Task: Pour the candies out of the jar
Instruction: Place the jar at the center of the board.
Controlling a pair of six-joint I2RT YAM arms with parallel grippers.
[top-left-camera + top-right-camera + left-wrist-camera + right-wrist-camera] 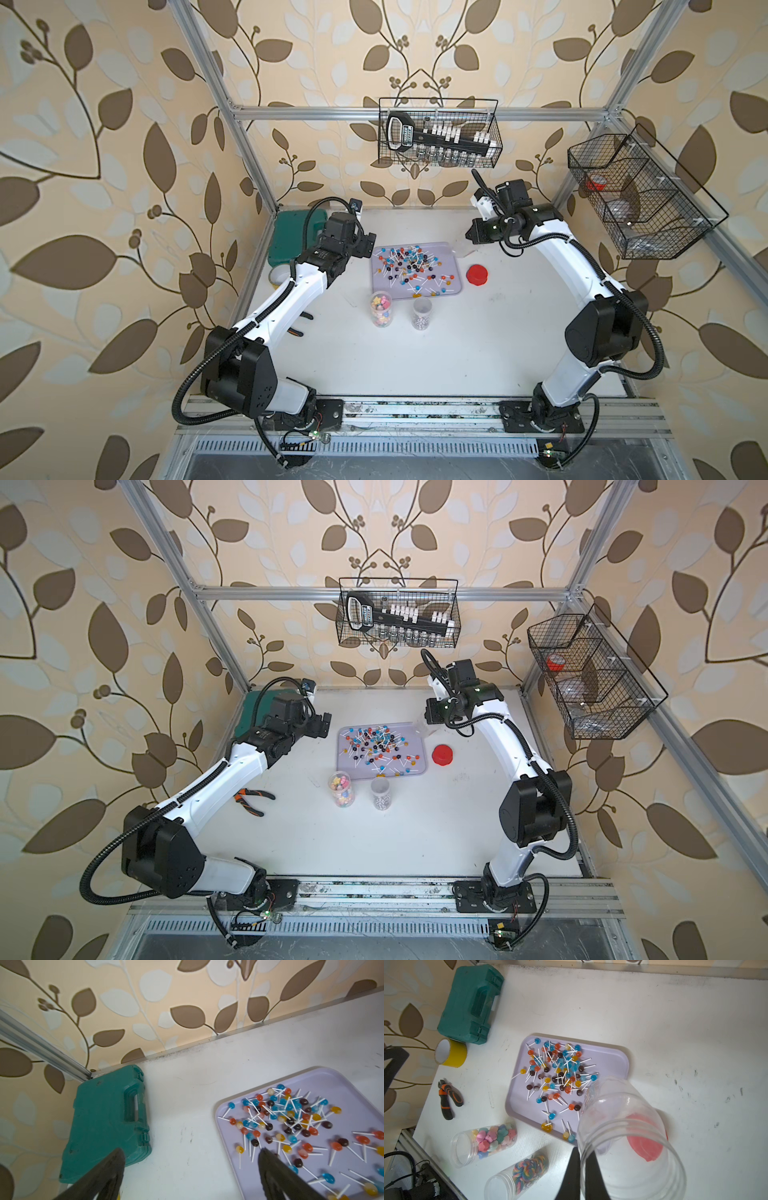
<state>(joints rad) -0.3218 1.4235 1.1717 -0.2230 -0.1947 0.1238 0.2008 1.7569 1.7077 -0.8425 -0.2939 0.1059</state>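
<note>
Dozens of lollipops (411,268), with round heads in blue, orange, yellow and dark brown on white sticks, lie scattered on the lilac tray (446,255). Most lie in its left and middle part, and a few reach its near edge. The tray sits mid-bench (415,365), nearer to the far edge.

The right claw (582,1157) is closed on the rim of the clear jar (629,1126), which is tilted above the tray's far right corner and looks empty. The left claw (191,1153) stands wide open, holding nothing, just beside the tray's far left corner.

A red lid (477,274) lies to the right of the tray, apart from it. The star jar (381,309) and the swirl jar (423,313) stand upright close to the tray's near edge. A green case (291,241) fills the far left corner of the bench, with tape (451,1052) and pliers (253,802) along the left edge. The near half and the right side of the bench give open room.
</note>
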